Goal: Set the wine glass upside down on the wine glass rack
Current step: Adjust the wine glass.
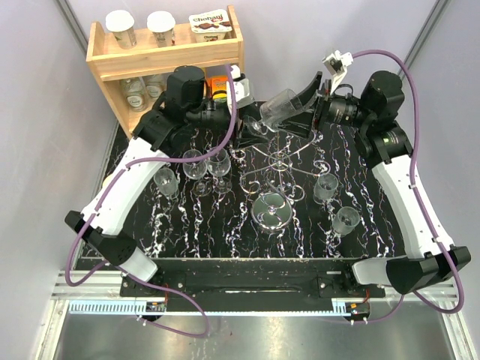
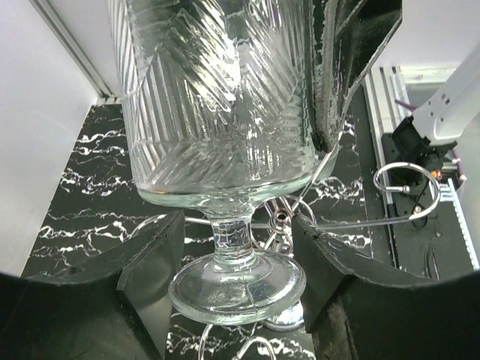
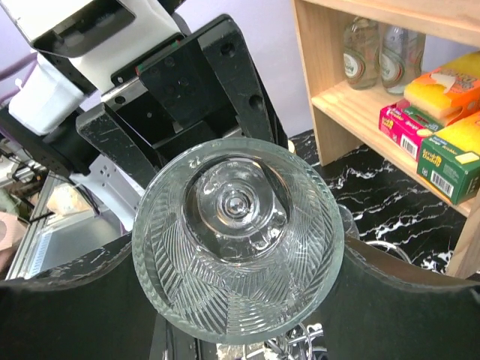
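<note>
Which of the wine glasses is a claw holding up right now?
The tilted wine glass at the back, above the wine glass rack, its bowl in the right claw; the other glasses sit lower, ungripped.

Bright, even light, sharp overhead; wrist views darken at the corners, with the wine glass (image 2: pixel 217 97) glinting.

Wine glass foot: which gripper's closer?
Left. The left gripper sits around the wine glass foot, fingers on both sides; right gripper clamps the bowl, across the stem from it.
</note>
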Robot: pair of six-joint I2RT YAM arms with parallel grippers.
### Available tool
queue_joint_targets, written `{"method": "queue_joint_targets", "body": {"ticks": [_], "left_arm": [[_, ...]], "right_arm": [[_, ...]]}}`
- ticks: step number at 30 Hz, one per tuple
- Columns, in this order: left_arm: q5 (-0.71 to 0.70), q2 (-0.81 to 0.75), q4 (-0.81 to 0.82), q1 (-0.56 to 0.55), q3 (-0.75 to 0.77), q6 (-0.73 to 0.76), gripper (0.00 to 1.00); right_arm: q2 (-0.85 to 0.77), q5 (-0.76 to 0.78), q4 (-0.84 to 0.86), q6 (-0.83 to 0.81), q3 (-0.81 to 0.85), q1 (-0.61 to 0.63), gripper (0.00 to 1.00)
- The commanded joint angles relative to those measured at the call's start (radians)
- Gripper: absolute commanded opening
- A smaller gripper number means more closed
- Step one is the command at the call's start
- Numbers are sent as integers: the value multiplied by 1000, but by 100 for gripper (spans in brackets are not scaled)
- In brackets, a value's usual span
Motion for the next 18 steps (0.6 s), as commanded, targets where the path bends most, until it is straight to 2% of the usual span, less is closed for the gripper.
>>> {"method": "queue_joint_targets", "body": {"ticks": [1,6,18], "left_arm": [[-48,-50,-82,12,85,128,0],[-130,-58,-173,-29,84,257,0],[-284,-55,-225,-90,99,381,0]], "right_arm": [[-27,-23,-180,-206,29,-2,39],[-30,-14,-248,-273,20,-2,52],[-40,10,-343,-402,-28,-2,67]]}}
